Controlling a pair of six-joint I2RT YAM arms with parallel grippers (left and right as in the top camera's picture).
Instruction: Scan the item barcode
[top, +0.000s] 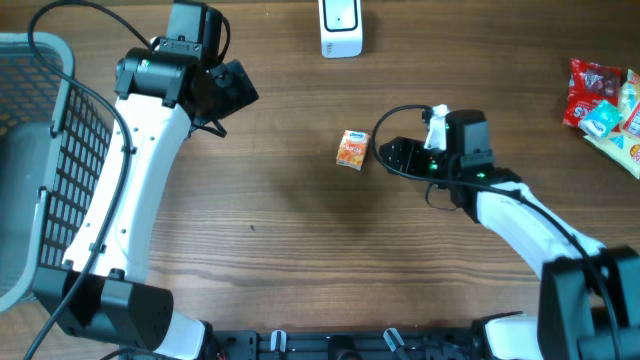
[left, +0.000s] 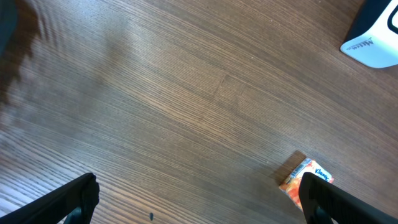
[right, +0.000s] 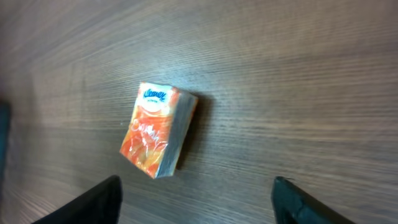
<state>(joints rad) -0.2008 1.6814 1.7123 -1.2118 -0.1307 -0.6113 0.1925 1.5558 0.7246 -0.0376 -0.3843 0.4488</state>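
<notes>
The item is a small orange tissue pack (top: 352, 149) lying on the wooden table, with a white and blue label at one end. In the right wrist view the pack (right: 158, 129) lies free just ahead of my right gripper (right: 196, 190), whose jaws stand wide apart with nothing between them. From overhead, my right gripper (top: 388, 156) is just right of the pack. The white scanner (top: 341, 27) stands at the table's far edge. My left gripper (top: 235, 88) hovers open at the far left; in its wrist view (left: 199, 190) the pack (left: 303, 176) peeks out beside its right finger.
A grey wire basket (top: 30, 150) stands at the left edge of the table. Several snack packets (top: 605, 105) lie at the far right. The scanner's white base (left: 376, 43) shows at the top right of the left wrist view.
</notes>
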